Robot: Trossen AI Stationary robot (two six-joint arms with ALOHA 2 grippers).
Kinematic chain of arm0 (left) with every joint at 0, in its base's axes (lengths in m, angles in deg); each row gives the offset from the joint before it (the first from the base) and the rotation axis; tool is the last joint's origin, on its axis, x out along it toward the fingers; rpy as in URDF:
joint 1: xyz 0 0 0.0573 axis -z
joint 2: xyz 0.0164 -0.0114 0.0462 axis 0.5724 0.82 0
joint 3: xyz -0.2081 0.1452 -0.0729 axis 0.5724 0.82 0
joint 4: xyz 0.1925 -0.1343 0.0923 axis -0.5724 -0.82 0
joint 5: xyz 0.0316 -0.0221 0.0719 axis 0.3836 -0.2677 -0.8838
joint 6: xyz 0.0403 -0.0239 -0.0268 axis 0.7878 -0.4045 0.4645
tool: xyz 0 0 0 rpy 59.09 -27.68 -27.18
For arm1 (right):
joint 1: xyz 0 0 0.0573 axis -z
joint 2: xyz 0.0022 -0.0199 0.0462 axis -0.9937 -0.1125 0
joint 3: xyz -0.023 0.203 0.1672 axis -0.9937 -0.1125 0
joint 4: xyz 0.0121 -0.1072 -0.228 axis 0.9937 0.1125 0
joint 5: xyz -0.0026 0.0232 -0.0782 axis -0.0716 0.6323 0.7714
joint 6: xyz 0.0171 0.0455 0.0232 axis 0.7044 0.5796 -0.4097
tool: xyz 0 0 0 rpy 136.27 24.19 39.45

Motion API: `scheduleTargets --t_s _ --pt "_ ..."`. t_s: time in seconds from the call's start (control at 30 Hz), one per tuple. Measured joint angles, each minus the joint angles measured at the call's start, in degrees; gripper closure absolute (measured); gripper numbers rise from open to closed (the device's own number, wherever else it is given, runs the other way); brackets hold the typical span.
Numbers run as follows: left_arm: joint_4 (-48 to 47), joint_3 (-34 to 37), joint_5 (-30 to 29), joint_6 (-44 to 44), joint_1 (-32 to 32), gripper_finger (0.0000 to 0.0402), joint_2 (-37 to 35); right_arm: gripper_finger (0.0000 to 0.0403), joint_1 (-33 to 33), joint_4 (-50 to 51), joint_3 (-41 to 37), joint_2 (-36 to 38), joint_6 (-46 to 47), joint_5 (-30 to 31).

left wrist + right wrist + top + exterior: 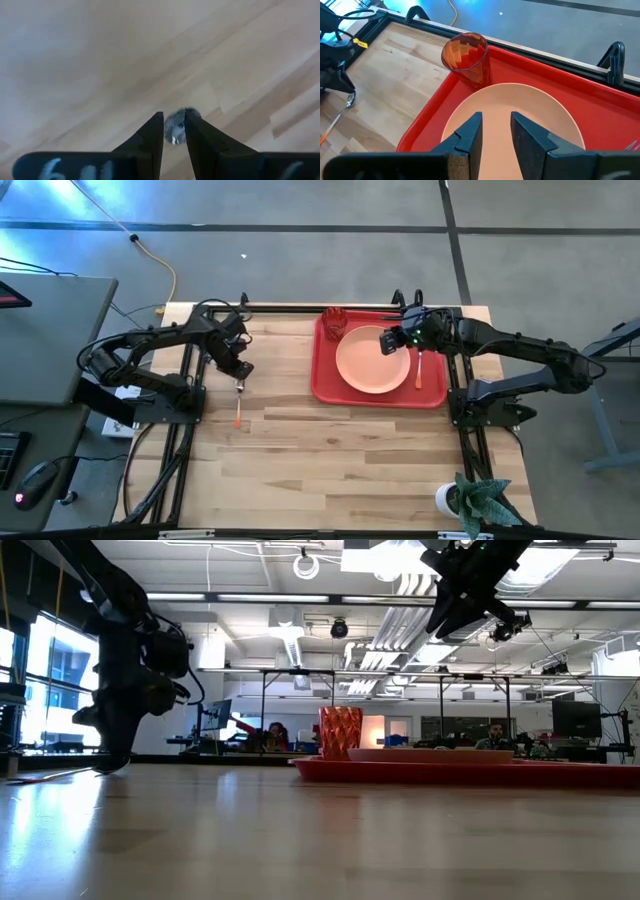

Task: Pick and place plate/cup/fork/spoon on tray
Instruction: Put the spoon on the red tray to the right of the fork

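The spoon (238,408) lies flat on the wooden table, left of the red tray (325,385), with its silver bowl (175,131) toward the far edge. My left gripper (174,116) points down over that bowl, its fingers a narrow gap apart and the bowl showing between them. On the tray rest the peach plate (365,365), the red-orange cup (466,55) at the far left corner, and the fork (419,370) to the right of the plate. My right gripper (496,117) hangs open above the plate, holding nothing. My left gripper comes at the spoon's bowl (175,131) from above, pointing steeply down, one finger on each side of it. Whether the fingers (197,135) touch the bowl, I cannot tell. The spoon lies on the table.
A white pot with a green plant (465,500) stands at the near right corner. Bare wood spreads over the near half of the table. Black clamps (615,62) stand at the far edge behind the tray.
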Motion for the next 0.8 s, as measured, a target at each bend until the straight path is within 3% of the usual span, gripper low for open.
scheduleTargets --t_s 0.13,0.43,0.8 --pt "1.96 -0.01 -4.43 0.09 1.53 0.0318 0.0 0.0309 0.0 0.48 -0.01 0.0 -0.02 0.02" --pt "1.95 -0.01 -3.16 0.24 2.94 0.0281 0.06 0.0309 -0.04 2.32 -0.02 -0.01 0.12 0.02" --pt "0.39 -0.33 -3.82 0.13 2.89 0.0297 7.21 0.0309 -0.21 3.08 -0.02 -0.02 0.54 -0.48"
